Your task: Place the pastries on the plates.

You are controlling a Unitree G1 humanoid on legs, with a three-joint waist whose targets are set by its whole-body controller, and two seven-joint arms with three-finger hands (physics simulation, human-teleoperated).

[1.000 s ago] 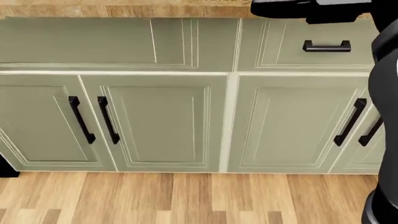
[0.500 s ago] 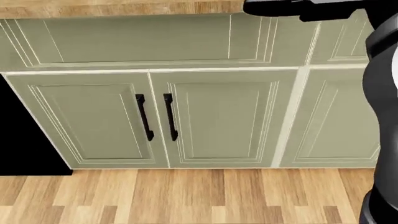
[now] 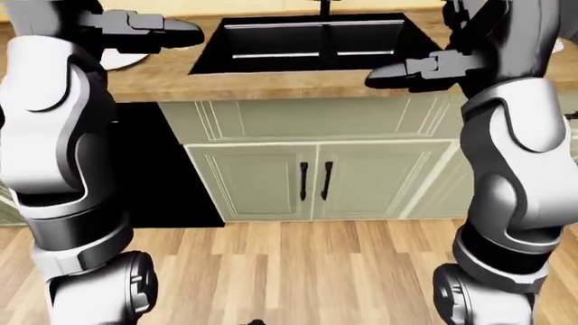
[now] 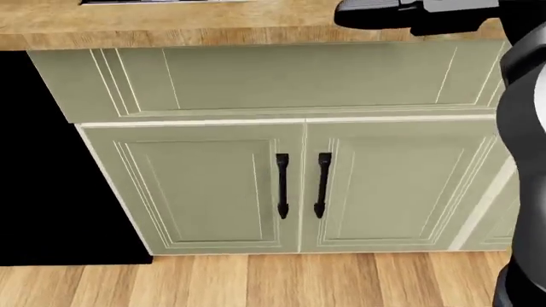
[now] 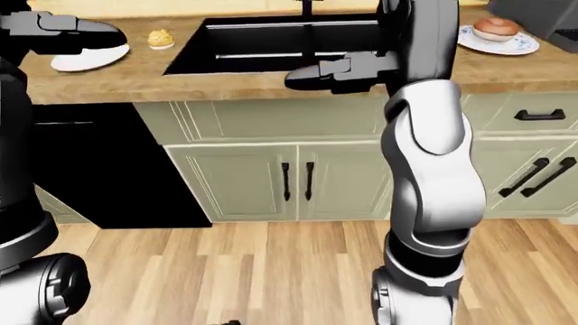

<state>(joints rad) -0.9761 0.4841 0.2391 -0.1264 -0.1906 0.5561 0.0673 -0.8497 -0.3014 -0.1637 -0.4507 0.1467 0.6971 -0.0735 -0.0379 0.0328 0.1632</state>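
Pastries: small bun (image 5: 160, 38) beside left plate (image 5: 89, 59), donut (image 5: 496, 28) already on right plate (image 5: 515, 46) | sink (image 5: 271, 42) between | left hand (image 5: 68, 30), right hand (image 5: 327, 73) empty, fingers extended, above counter edge (image 5: 225, 87).

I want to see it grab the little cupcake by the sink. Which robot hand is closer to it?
Left. The left hand hovers over the white plate, just left of the small pastry in the right-eye view. The right hand is across the sink, lower right of it.
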